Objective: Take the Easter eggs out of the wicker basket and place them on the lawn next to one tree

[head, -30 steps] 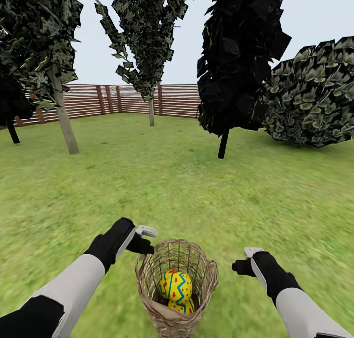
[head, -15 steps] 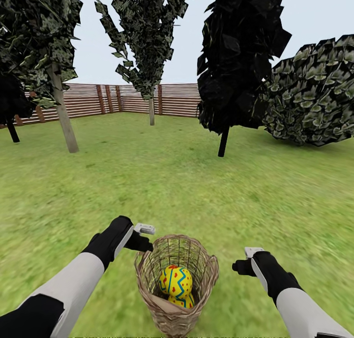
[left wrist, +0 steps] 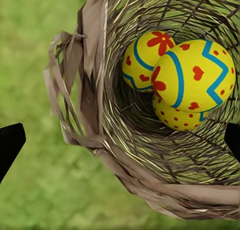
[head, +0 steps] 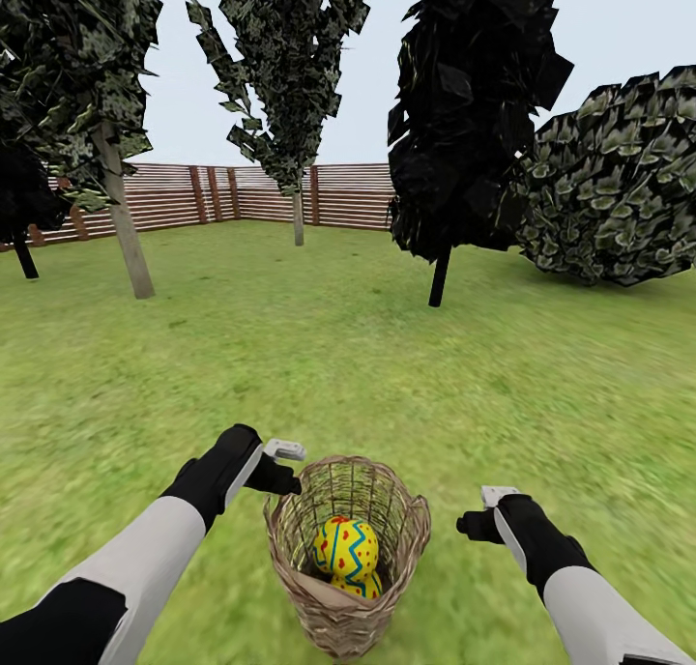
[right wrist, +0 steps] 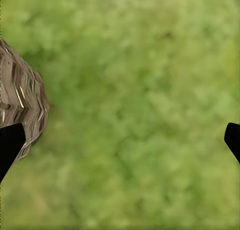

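Since a second ago my view has crept slightly back from the basket (head: 348, 559) on the lawn (head: 387, 375); the arms look unmoved. Three eggs (left wrist: 192, 74) sit inside, fence (head: 222, 196) and trees (head: 121, 211) beyond. Left gripper (left wrist: 120, 140) and right gripper (right wrist: 120, 140) are both spread wide, empty.

Between my spread fingertips (left wrist: 10, 142) I look into the wicker basket (left wrist: 95, 115) on the grass (left wrist: 30, 49); three yellow eggs (left wrist: 195, 77) lie touching inside.

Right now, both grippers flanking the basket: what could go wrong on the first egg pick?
1. The three Easter eggs sit stacked deep in the narrow wicker basket; an open left gripper may snag the weave.
2. The basket looks light; a bump at its rim could tip it on the lawn.
3. Lifting the top egg may shift the two under it.
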You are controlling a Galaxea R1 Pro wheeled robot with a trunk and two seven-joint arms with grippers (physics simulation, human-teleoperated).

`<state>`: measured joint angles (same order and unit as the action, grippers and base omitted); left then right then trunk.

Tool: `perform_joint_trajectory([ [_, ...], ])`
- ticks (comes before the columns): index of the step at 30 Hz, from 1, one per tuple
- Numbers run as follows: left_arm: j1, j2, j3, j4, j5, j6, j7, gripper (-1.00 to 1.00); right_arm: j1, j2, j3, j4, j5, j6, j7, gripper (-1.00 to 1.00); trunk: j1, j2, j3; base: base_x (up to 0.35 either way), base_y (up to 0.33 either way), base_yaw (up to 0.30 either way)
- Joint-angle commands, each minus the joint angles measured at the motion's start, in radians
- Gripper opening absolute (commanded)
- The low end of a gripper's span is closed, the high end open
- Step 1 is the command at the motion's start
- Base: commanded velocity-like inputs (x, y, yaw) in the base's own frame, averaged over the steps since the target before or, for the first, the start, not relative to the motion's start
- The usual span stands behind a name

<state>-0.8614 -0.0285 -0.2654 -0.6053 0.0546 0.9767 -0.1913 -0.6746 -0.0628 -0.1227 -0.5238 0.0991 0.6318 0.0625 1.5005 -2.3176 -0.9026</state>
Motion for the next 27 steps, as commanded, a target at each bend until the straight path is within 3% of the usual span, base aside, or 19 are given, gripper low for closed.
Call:
perform_joint_trajectory([
  [1,-0.001,0.000,-0.003,-0.001,0.005,0.004,0.002,1.00,0.000,0.001,-0.005,-0.002,0.011,0.005,0.007,1.00,0.000,0.000,-0.001,0.000,0.000,0.000],
  [27,-0.001,0.001,-0.007,-0.002,0.005,0.005,0.000,1.00,0.000,0.001,-0.005,-0.002,0.011,0.005,0.007,1.00,0.000,0.000,-0.001,0.078,0.043,0.000],
])
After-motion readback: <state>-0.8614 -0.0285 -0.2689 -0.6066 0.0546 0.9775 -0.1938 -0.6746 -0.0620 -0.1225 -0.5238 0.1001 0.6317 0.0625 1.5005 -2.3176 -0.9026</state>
